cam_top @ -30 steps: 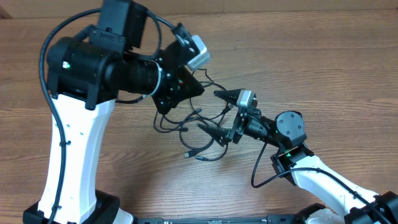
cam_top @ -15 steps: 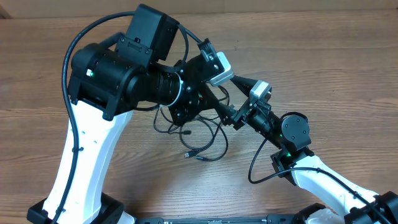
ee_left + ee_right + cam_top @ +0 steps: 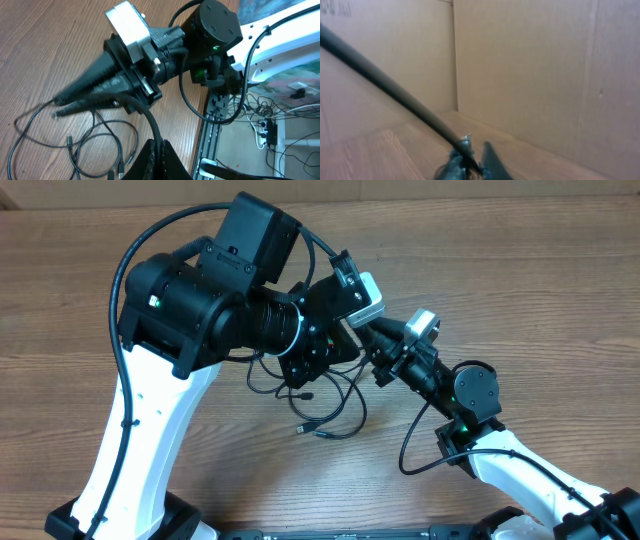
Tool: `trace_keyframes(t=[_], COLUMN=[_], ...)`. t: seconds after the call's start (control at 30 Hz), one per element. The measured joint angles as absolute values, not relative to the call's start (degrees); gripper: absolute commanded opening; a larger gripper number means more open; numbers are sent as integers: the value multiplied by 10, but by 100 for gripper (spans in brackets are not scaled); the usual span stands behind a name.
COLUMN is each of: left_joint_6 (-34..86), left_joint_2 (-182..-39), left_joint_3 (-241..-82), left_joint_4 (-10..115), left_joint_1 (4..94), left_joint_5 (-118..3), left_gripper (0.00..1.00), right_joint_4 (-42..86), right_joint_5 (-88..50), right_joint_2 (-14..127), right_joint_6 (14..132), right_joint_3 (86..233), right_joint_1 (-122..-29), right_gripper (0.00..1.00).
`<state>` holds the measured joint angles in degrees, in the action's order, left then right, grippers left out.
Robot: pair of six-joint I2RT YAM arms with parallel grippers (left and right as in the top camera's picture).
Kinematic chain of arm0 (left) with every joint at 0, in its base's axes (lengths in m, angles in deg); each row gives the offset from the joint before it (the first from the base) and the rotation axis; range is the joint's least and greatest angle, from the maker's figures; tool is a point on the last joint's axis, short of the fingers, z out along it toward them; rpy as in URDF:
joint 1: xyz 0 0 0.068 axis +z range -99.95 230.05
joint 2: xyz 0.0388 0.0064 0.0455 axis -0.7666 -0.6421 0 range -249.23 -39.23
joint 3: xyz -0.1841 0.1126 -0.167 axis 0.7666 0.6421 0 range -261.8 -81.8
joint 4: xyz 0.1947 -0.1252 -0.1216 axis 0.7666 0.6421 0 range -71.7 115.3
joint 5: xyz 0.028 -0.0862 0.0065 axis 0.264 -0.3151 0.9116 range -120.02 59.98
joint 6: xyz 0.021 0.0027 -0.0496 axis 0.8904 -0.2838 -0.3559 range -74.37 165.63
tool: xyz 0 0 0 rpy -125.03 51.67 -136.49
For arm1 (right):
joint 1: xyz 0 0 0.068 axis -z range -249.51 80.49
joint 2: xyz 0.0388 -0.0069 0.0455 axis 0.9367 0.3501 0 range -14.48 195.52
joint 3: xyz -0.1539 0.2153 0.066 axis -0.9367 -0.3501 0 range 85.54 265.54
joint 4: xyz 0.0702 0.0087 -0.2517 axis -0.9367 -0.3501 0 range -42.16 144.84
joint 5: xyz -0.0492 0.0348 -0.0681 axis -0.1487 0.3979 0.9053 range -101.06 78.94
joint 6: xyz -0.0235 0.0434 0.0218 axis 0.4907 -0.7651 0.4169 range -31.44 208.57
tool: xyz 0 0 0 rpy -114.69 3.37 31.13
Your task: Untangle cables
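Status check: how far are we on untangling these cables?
Nothing looks separated yet: the cables lie looped over each other on the table. In hand: the right gripper and the left gripper each appear shut on a strand. Left: pull the strands apart and lay each out singly.

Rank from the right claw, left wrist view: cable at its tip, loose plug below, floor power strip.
1. The cable, touching the right claw.
2. The loose plug, below, on the table.
3. The power strip, far right, on the floor.
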<state>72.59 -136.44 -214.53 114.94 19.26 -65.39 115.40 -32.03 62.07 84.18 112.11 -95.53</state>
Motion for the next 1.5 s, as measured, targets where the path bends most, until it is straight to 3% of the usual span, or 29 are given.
trace_keyframes(t=[0.27,0.6,1.1,1.5], left_joint_6=[726,697,665,654], left_joint_2=[-1364,-1366,-1439,-1502], left_joint_3=[-2145,-2145,-2145,-2145], left_joint_4=[1150,1149,1145,1142], left_joint_1=[193,193,193,189], left_joint_5=[-631,-488,-408,-425], left_gripper=[4,5,4,4], right_joint_4=[1155,1162,1279,1342], right_joint_5=[-320,-323,-463,-470], right_joint_2=[621,621,621,621], right_joint_6=[843,836,662,550], right_joint_3=[1121,1121,1121,1121], right_joint_1=[-954,-891,-758,-735], right_gripper=[4,4,4,4])
